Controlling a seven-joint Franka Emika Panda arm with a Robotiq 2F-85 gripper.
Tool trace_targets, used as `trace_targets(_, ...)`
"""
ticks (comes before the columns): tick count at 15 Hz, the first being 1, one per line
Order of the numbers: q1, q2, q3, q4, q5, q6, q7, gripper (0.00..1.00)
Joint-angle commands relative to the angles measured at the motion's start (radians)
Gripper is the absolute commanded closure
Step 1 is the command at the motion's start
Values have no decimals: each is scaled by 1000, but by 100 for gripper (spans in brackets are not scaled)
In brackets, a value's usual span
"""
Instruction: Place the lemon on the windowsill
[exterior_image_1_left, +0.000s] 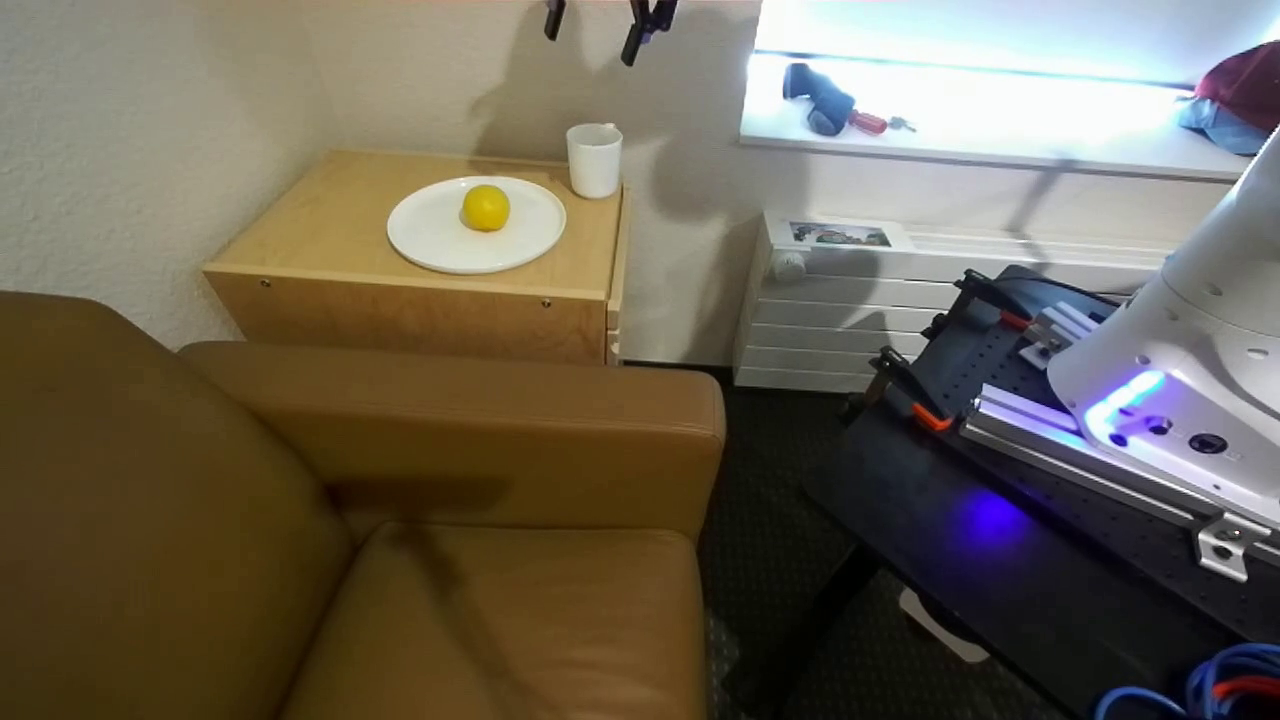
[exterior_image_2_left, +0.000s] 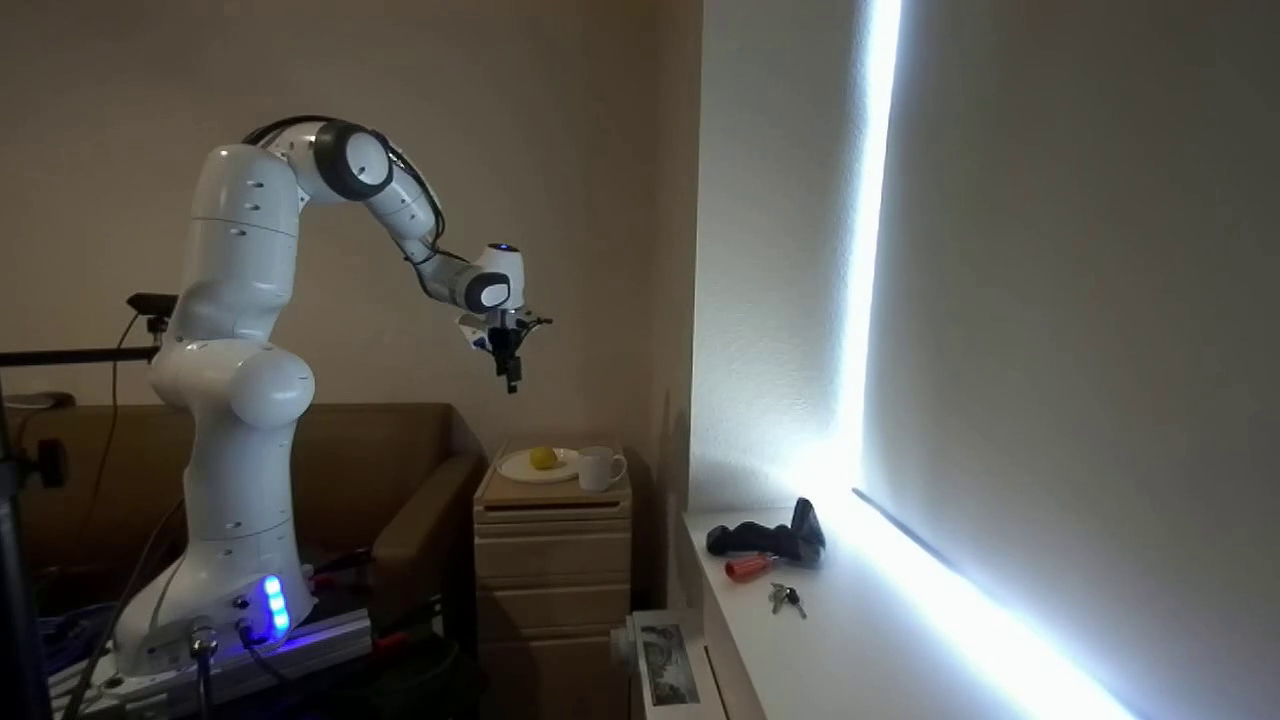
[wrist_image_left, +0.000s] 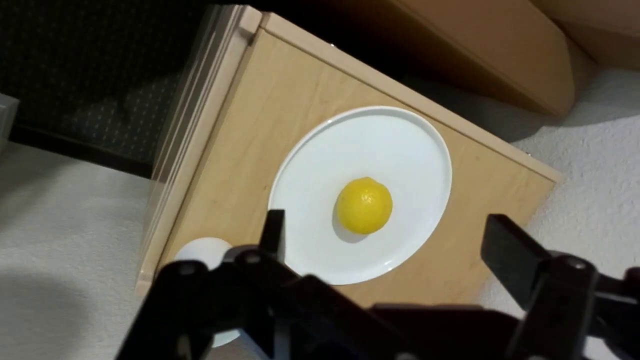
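One lemon (wrist_image_left: 364, 205) sat on one plate (wrist_image_left: 410, 162), near its middle, and one cup (exterior_image_1_left: 595, 165) stood just beside that plate; all three were on one cabinet (exterior_image_1_left: 325, 215). The one sill (exterior_image_1_left: 1000, 130) bore one dark object (exterior_image_2_left: 765, 540) too dim to name, one red handle (exterior_image_2_left: 747, 568), one small bunch of keys (exterior_image_2_left: 792, 597) whose number could not be made out and, further along, one cap (exterior_image_1_left: 1240, 85). Below the sill was one radiator (exterior_image_1_left: 850, 315) with one picture (exterior_image_1_left: 838, 234) on its top, and one sofa (exterior_image_1_left: 450, 450) stood near the cabinet.

The gripper (wrist_image_left: 383, 222) hung from the one arm (exterior_image_2_left: 240, 260) with its two fingers (wrist_image_left: 510, 255) spread wide — there was only air between them, and they touched neither lemon, plate nor cup. In an exterior view its fingertips (exterior_image_1_left: 634, 45) showed at the top edge, pointing down, the rest mostly cut off.

The lemon lay lower than the gripper, with clear space between them in both exterior views. In the wrist view it showed beyond the fingertips and between them — close to the middle of the gap, a little toward the finger on the cup's side. It was well apart from the sill
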Motion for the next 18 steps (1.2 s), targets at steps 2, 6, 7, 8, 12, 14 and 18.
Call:
trace_targets(2, 27, 184, -20, 202, 12, 2, 19, 0)
trace_targets(6, 72, 250, -49, 252, -43, -32, 79, 0)
trace_targets(7, 62, 228, -47, 216, -24, -3, 57, 0)
trace_targets(8, 70, 242, -48, 226, -25, -3, 60, 0)
trace_targets(12, 61, 306, -52, 295, -10, -39, 57, 0)
trace_targets(14, 62, 400, -51, 400, -6, -45, 47, 0)
trace_targets(18, 91, 580, -85, 626, -45, -124, 89, 0)
